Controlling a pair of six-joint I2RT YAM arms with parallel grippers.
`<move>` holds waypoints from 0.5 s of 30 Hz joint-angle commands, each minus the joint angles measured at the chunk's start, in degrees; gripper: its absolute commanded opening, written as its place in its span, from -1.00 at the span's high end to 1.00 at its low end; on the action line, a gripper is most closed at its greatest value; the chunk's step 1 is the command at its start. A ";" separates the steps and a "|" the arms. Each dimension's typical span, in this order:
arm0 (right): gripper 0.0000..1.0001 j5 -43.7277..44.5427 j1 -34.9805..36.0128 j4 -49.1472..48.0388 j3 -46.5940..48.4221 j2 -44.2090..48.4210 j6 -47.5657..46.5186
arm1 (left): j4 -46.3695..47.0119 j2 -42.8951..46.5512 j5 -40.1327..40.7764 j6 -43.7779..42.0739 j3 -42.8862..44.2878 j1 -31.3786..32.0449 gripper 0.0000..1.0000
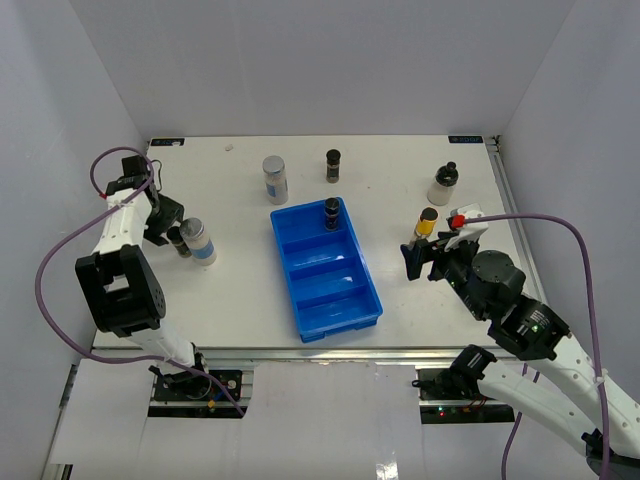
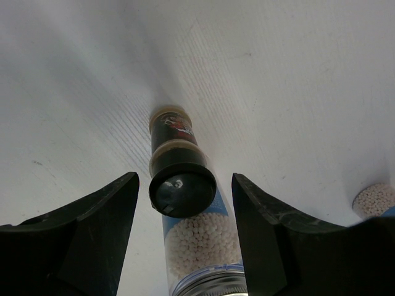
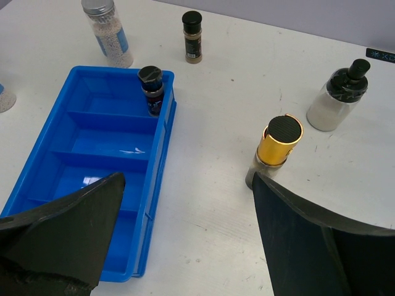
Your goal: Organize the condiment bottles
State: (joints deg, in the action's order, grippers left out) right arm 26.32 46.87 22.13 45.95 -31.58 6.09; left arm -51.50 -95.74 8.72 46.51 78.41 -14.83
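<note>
At 9 o'clock on the white surface [image 1: 250, 300], overhead view: the left pincer [image 2: 185, 180] is held over a small dark spice jar with a black cap [image 2: 176, 154]. The jar is stood upright, long axis vertical, its cap seen end-on between the two black fingers [image 2: 92, 234]. A sliver of surface is seen on each side of the cap, so the pincer is read as open and straddling, with nothing gripped. A clear bead-filled jar with a silver lid and blue label [image 1: 201, 243] is stood just beside the dark jar, at its 3 o'clock; contact between them cannot be told.

A blue plastic compartment tray [image 1: 340, 328] is set at 3 o'clock from that pair. A second black-capped dark jar [image 1: 331, 213] is stood in its 12 o'clock compartment; the other compartments are unfilled.

The right pincer [image 3: 188, 179] is spread wide and empty. A yellow bottle with a dark ribbed cap [image 3: 279, 145] is stood at its 1 o'clock.

Judgement: the left arm is far nearer the dark spice jar. A squeeze and a straight lift are called for, and the clear neighbour may be nudged.
</note>
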 commanded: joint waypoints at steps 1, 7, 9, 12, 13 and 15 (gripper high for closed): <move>-0.80 1.27 -0.20 -3.15 -0.51 0.64 -1.16 | -0.19 -0.07 2.70 0.77 2.17 -0.10 -0.45; -0.80 0.97 -0.25 -3.58 -0.86 0.03 -1.13 | -0.45 -0.72 2.88 0.77 1.58 0.49 -0.44; -0.81 0.88 -0.20 -3.75 -0.91 -0.02 -1.17 | -0.37 -0.76 2.96 0.94 1.24 1.13 -0.43; -0.80 0.91 -0.20 -3.85 -0.87 -0.05 -1.10 | -0.18 -0.78 3.57 1.49 0.76 2.10 -0.43; -0.81 0.84 -0.20 -3.84 -0.87 0.02 -1.17 | -0.19 -0.87 3.50 1.57 0.69 2.17 -0.42; -0.80 0.93 -0.21 -3.67 -0.95 0.03 -1.17 | -0.29 -1.05 3.49 1.75 0.87 2.26 -0.43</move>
State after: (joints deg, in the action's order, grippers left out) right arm 26.65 46.87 21.43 45.10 -31.70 5.56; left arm -51.55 -96.47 11.20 47.10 78.50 -13.22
